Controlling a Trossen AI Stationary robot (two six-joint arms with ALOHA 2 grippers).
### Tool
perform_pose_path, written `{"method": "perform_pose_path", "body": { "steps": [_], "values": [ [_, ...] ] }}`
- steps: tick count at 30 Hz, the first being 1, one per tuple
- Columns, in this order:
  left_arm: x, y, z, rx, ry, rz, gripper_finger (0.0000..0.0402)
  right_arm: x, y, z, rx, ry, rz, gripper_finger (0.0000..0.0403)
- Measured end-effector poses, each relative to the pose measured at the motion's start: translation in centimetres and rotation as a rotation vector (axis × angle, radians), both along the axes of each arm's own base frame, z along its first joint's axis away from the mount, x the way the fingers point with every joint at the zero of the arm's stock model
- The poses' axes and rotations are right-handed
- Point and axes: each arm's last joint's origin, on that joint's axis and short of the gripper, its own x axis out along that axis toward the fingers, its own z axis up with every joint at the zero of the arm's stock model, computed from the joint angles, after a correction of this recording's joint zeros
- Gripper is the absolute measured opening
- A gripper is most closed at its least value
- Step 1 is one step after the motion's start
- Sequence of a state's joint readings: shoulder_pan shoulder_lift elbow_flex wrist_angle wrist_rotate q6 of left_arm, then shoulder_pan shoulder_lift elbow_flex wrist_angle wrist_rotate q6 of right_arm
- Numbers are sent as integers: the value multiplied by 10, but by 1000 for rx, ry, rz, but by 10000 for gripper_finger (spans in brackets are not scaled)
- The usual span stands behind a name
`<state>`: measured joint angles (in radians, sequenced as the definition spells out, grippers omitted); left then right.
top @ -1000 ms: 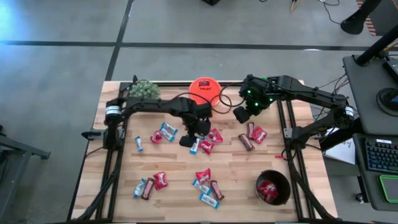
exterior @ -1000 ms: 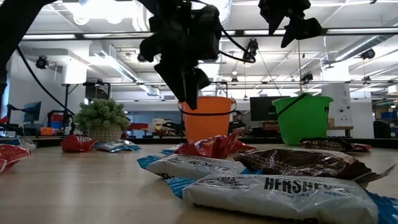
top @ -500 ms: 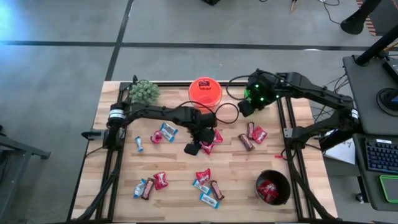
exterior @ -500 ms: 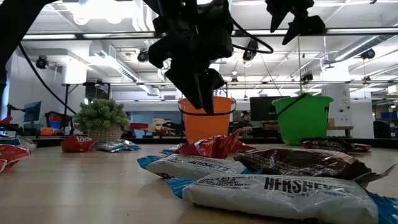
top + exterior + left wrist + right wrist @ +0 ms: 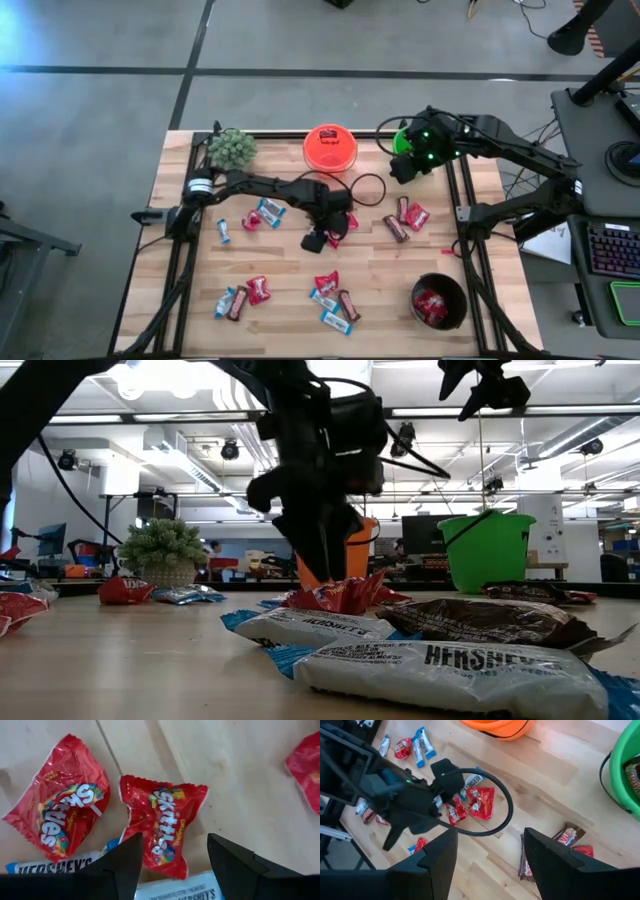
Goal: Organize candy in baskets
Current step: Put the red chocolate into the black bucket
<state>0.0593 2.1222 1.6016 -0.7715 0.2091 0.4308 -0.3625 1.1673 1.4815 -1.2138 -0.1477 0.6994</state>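
Overhead, table-level, 2 wrist cams

My table [image 5: 380, 275] is pale wood in long planks, smooth with a soft sheen and visible grain. The red packets [image 5: 162, 827] under my left tool [image 5: 172, 865] are crinkly glossy foil that catches the light along every crease. The white-and-blue bar wrappers [image 5: 440, 670] look like slick printed plastic film, and the dark brown ones [image 5: 490, 622] are shiny and wrinkled. My tool's fingers [image 5: 235, 862] are matt black, smooth like moulded plastic. The orange basket [image 5: 330, 147] and the green basket [image 5: 487, 550] look like smooth, slightly glossy plastic; the black basket [image 5: 440, 302], at five o'clock on the table, is duller. The floor [image 5: 100, 110] is flat matt grey.
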Motion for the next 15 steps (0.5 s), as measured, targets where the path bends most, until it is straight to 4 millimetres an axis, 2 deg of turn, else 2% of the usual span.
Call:
{"method": "perform_pose_path", "body": {
  "steps": [5, 11, 15],
  "values": [
    [2, 0, -11, -4, 20, 10, 204, 0, 0, 0, -1, -1, 0, 215],
    [5, 1, -14, -14, 11, 50, 201, -1, 0, 0, 0, -2, 1, 215],
    [6, 2, -14, -11, 11, 73, 170, -1, 0, 0, 0, -2, 1, 215]
  ]
}}
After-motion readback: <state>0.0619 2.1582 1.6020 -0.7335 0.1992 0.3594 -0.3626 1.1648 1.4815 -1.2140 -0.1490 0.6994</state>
